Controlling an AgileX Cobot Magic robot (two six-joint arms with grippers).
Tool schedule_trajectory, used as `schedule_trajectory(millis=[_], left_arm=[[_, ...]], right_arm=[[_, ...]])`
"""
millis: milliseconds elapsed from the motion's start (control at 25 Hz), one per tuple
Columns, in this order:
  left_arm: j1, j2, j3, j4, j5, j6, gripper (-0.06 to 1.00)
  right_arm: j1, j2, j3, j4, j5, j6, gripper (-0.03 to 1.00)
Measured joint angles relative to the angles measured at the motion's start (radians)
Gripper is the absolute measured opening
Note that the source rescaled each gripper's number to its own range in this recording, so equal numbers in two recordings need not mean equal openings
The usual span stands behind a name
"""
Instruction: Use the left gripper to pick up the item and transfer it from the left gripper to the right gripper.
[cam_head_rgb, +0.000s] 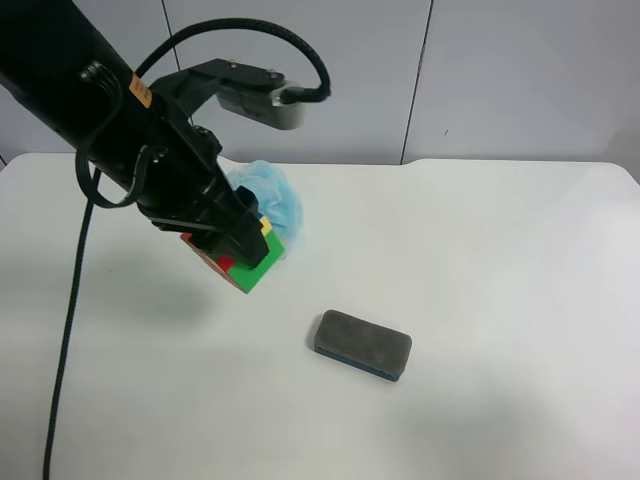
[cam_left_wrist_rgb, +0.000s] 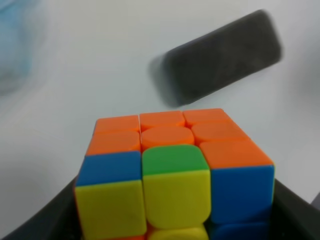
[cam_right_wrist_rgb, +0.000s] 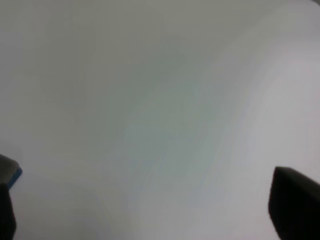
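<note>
The left gripper (cam_head_rgb: 238, 243), on the bulky black arm with the orange sticker at the exterior high view's left, is shut on the puzzle cube (cam_head_rgb: 243, 265) and holds it tilted above the white table (cam_head_rgb: 500, 250). In the left wrist view the cube (cam_left_wrist_rgb: 175, 170) shows orange, blue, green and yellow squares between the black jaws of the left gripper (cam_left_wrist_rgb: 175, 220). The right gripper (cam_right_wrist_rgb: 150, 205) shows only in the right wrist view. Its two black fingertips (cam_right_wrist_rgb: 295, 205) stand far apart with nothing between them, over blurred white surface. The right arm is out of the exterior high view.
A flat dark-grey felt eraser (cam_head_rgb: 362, 345) lies on the table to the right of and nearer than the cube; it also shows in the left wrist view (cam_left_wrist_rgb: 220, 57). A light-blue mesh bath puff (cam_head_rgb: 278, 195) sits just behind the cube. Grey wall panels stand behind the table.
</note>
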Motion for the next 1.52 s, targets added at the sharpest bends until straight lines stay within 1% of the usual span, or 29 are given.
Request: schedule_trajectory(millis=[160, 280, 440, 560, 840, 1520], left_arm=[[-0.092, 0.000, 0.000, 0.000, -0.013, 0.096, 0.01], [-0.138, 0.000, 0.000, 0.000, -0.004, 0.165, 0.01], [-0.177, 0.000, 0.000, 0.000, 0.006, 0.253, 0.01], [-0.183, 0.000, 0.000, 0.000, 0.006, 0.296, 0.01], [-0.183, 0.000, 0.000, 0.002, -0.012, 0.330, 0.01], [-0.183, 0.000, 0.000, 0.004, -0.089, 0.334, 0.01]], right_arm=[[0.000, 0.000, 0.000, 0.000, 0.000, 0.000, 1.00], [0.000, 0.000, 0.000, 0.000, 0.000, 0.000, 1.00], [0.000, 0.000, 0.000, 0.000, 0.000, 0.000, 1.00], [0.000, 0.000, 0.000, 0.000, 0.000, 0.000, 1.00], [0.000, 0.000, 0.000, 0.000, 0.000, 0.000, 1.00], [0.000, 0.000, 0.000, 0.003, 0.000, -0.001, 1.00]])
